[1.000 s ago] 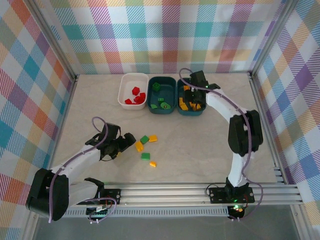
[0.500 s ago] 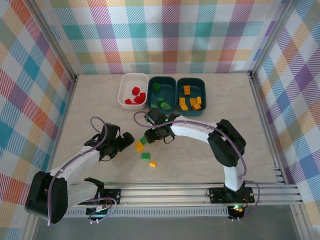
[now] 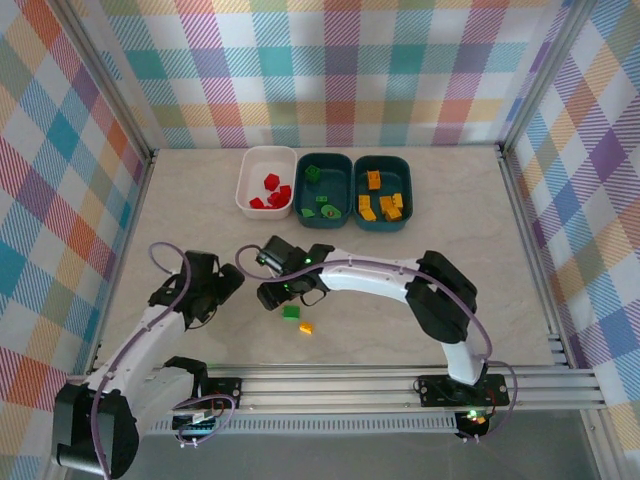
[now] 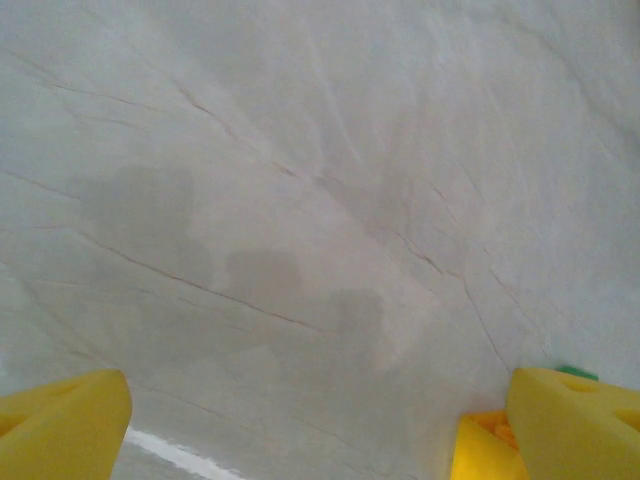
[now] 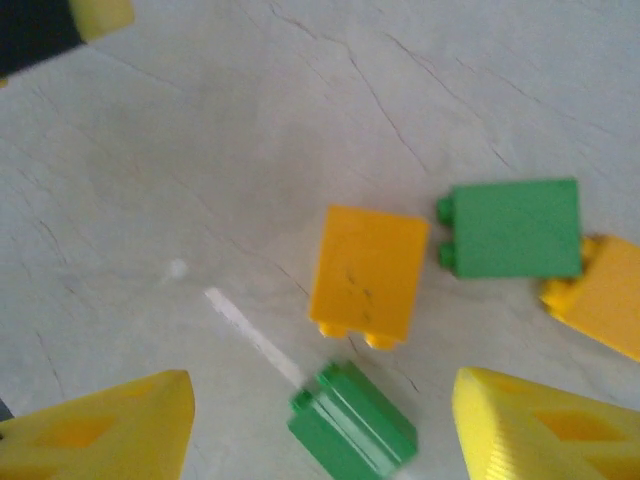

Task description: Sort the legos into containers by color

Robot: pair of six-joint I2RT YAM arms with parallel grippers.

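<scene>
The white container (image 3: 251, 187) holds red legos, the middle teal container (image 3: 342, 190) green ones, and the right teal container (image 3: 403, 195) orange ones. Loose legos lie on the table: green ones (image 3: 291, 312) and orange ones (image 3: 306, 327). My right gripper (image 3: 275, 293) hovers open over that cluster. In the right wrist view a green brick (image 5: 353, 421) lies between the spread fingers of the right gripper (image 5: 320, 440), untouched. Beyond it lie an orange brick (image 5: 367, 277), another green brick (image 5: 512, 229) and an orange one (image 5: 600, 295). My left gripper (image 3: 228, 283) (image 4: 318, 425) is open over bare table.
The tubs stand in a row at the back centre. Metal frame rails (image 3: 524, 230) and checked walls close in the table on all sides. The two grippers are close together at the front left, and a left fingertip (image 5: 100, 14) shows in the right wrist view.
My right arm swung from the orange tub down and left to the loose bricks. My left arm drew back to the left, away from them, staying open.
</scene>
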